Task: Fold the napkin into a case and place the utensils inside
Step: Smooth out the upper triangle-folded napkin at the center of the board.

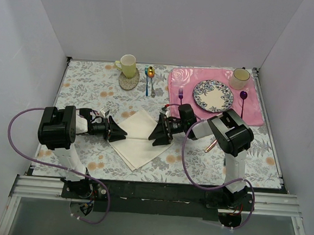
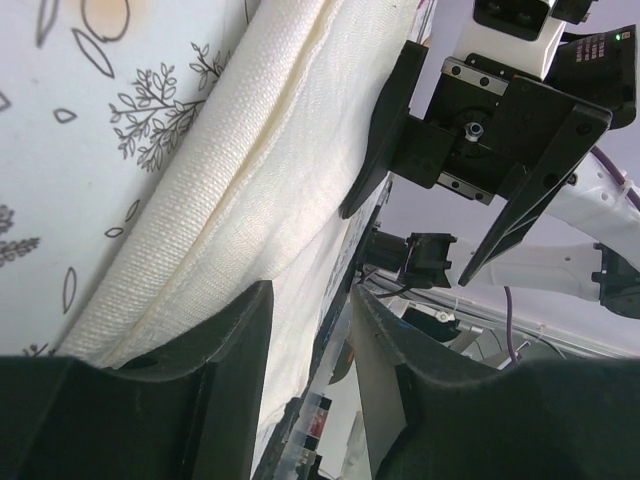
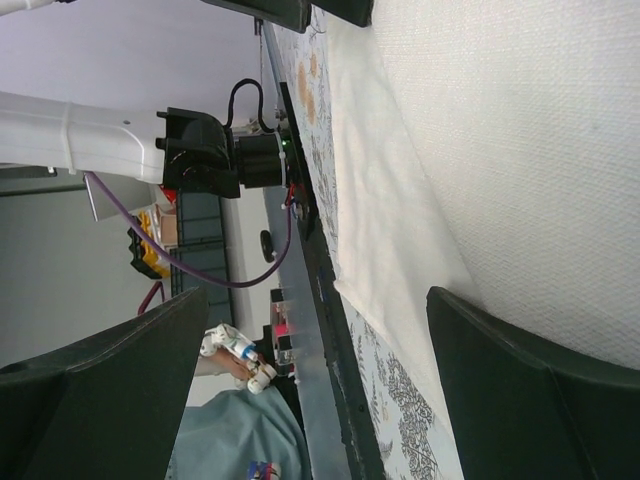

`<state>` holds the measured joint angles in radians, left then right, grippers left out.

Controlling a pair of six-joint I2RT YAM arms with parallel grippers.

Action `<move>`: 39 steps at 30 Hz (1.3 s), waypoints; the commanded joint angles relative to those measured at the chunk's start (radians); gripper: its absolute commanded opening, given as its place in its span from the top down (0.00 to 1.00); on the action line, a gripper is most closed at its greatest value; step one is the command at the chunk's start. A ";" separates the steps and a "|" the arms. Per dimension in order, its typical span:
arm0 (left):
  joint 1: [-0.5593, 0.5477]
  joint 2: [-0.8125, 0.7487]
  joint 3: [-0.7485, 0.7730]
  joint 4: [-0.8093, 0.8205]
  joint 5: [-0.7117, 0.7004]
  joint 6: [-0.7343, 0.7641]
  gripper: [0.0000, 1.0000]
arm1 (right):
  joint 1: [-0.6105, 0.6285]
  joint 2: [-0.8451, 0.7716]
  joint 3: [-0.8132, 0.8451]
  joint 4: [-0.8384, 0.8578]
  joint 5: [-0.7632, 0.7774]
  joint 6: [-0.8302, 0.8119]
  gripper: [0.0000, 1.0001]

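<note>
Left wrist view: the left end effector (image 2: pixel 310 300) fills the foreground, fingers partly apart, with an edge of the napkin (image 2: pixel 270 180) running into the gap. Whether the pads touch cloth, I cannot tell. The right end effector (image 3: pixel 318 295) is spread wide, low over the napkin's opposite corner, holding nothing.

From above: the napkin lies in the middle of the desk (image 1: pixel 83 84) as a diamond. It is layered, with a crease running corner to corner between the two end effectors. The copper knife (image 1: pixel 209 146) lies under the right arm, partly hidden. The teal-handled spoon (image 1: pixel 148 79) sits far back beside the yellow mug (image 1: pixel 128 65). Neither is in the cloth.

Judgement: folding stage, case unfinished. The next move likely needs both side corners pinched and drawn inward together, with the crease kept straight. Utensils come afterwards.
</note>
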<state>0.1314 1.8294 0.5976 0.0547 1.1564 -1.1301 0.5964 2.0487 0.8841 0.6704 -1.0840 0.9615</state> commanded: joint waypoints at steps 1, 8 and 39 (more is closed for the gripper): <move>0.011 0.050 -0.013 -0.049 -0.182 0.039 0.63 | -0.029 -0.021 -0.033 -0.107 -0.011 -0.087 0.01; 0.014 0.056 -0.009 -0.049 -0.179 0.043 0.64 | -0.029 -0.030 -0.025 -0.091 -0.008 -0.086 0.01; -0.007 -0.015 -0.024 -0.039 -0.098 0.070 0.64 | -0.126 0.010 0.032 -0.514 0.113 -0.441 0.88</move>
<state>0.1287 1.7958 0.5713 0.0479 1.1458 -1.1030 0.4610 2.0323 0.9180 0.1795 -1.0019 0.5655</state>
